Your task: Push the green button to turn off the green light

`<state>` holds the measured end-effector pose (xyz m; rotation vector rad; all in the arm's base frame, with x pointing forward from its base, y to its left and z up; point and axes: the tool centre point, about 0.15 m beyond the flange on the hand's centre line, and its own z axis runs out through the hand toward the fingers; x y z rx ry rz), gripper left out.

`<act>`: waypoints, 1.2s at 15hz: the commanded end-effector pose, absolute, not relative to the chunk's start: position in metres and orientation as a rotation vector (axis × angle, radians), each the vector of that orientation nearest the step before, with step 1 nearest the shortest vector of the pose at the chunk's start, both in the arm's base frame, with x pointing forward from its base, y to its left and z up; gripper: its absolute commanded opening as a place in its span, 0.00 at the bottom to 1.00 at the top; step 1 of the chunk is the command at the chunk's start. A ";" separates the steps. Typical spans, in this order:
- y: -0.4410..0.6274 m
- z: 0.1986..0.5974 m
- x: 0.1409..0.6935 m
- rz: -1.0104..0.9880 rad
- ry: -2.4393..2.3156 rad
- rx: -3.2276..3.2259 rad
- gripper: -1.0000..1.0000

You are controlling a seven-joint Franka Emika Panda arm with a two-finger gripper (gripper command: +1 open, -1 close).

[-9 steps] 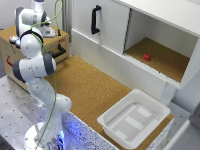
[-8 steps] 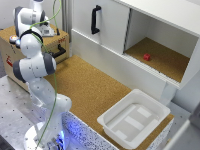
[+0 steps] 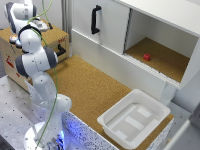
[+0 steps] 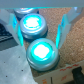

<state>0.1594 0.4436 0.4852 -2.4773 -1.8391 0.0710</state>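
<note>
A white bin (image 3: 134,119) sits at the near right end of the cork worktop (image 3: 92,85) and holds nothing that can be made out. Behind it, the cabinet (image 3: 150,30) has an open compartment with a small red block (image 3: 146,57) lying on its floor, and a closed door with a black handle (image 3: 94,19) to the exterior view's left. The arm reaches to a wooden box (image 3: 15,42) at the far left. The exterior view hides part of the box's top under the arm. The wrist view shows lit buttons there: one glowing green button (image 4: 41,50) and a second lit button (image 4: 32,23) just beside it. The gripper (image 4: 38,27) is spread wide, its fingers (image 4: 61,29) flanking the second one and holding nothing.
</note>
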 end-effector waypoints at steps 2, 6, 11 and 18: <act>0.452 0.483 0.160 0.059 -1.853 -2.606 0.00; 0.453 0.471 0.161 0.067 -1.830 -2.594 0.00; 0.452 0.455 0.159 0.116 -1.834 -2.591 0.00; 0.464 0.424 0.164 0.174 -1.840 -2.576 0.00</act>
